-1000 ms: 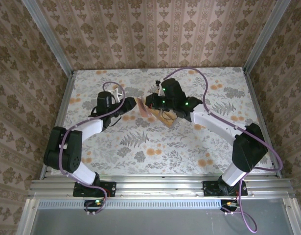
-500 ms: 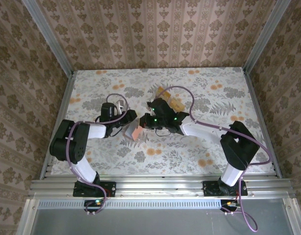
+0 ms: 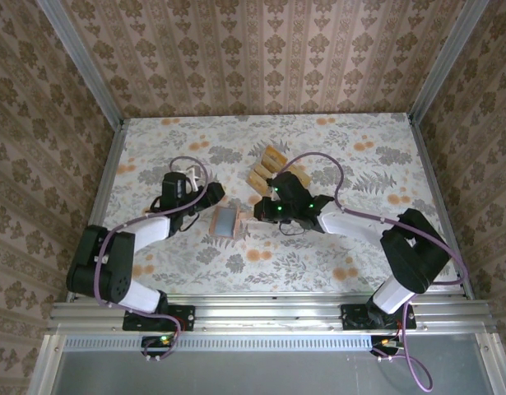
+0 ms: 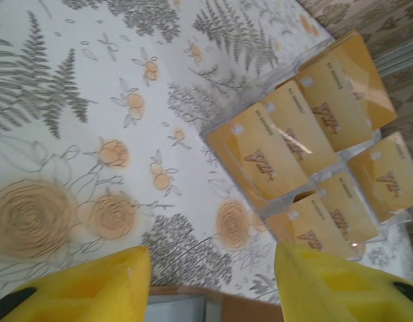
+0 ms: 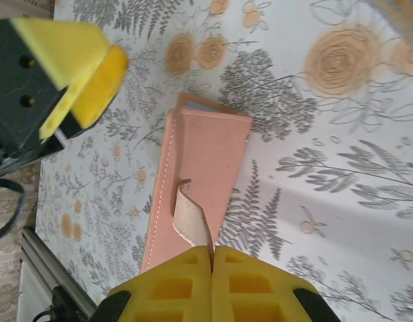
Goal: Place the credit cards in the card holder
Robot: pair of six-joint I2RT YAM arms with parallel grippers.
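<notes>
Between right gripper [image 5: 211,253] jaws, shut tight, card holder [image 5: 201,161] strap [image 5: 191,220] is pinched; holder stands part open on table [image 5: 340,174] just ahead. Left gripper [image 4: 210,268] jaws apart, holder edge between them, credit cards [image 4: 307,134] farther ahead.

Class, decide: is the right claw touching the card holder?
Touching. The right wrist view shows the right claw shut on the card holder's strap.
</notes>
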